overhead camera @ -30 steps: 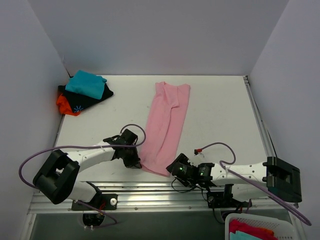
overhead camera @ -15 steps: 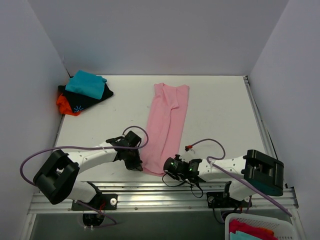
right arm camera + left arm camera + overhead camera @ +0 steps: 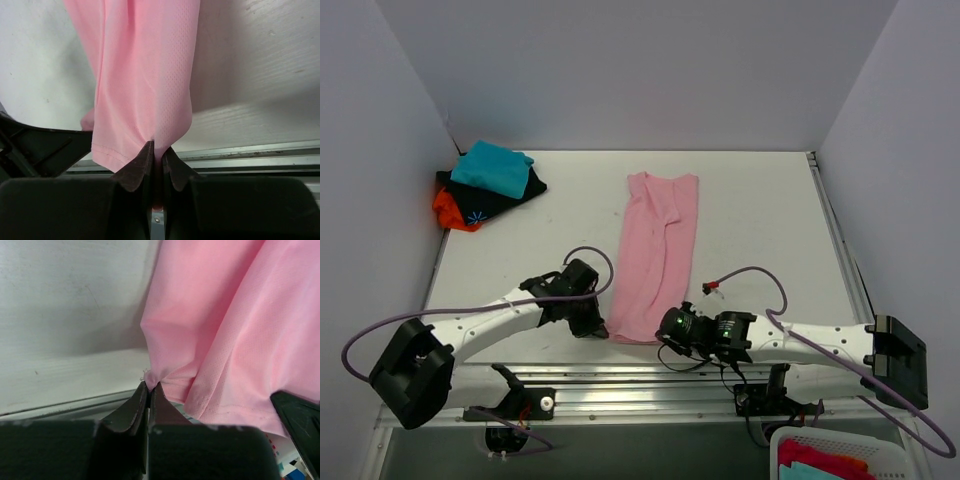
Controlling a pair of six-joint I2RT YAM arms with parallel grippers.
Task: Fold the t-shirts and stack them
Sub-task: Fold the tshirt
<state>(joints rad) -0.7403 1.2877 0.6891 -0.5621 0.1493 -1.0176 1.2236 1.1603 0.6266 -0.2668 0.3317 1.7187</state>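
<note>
A light-pink t-shirt [image 3: 655, 255] lies folded lengthwise in a long strip down the middle of the table. My left gripper [image 3: 596, 326] is shut on its near left corner, pinching the cloth [image 3: 150, 378] between its tips. At the near right corner my right gripper [image 3: 666, 331] is shut on the hem [image 3: 159, 142]. Both near corners are lifted a little off the table. A pile of other t-shirts sits at the far left: teal [image 3: 492, 166] on top, black with a blue starburst [image 3: 490, 203] under it, orange-red [image 3: 448, 210] at the bottom.
A white basket [image 3: 840, 455] holding more coloured cloth stands off the table at the bottom right. A metal rail [image 3: 650, 385] runs along the near table edge. Grey walls close in the table on three sides.
My right gripper has shut on the shirt's near right corner. The shirt's near end has been drawn up and narrowed. My left gripper kept its hold.
</note>
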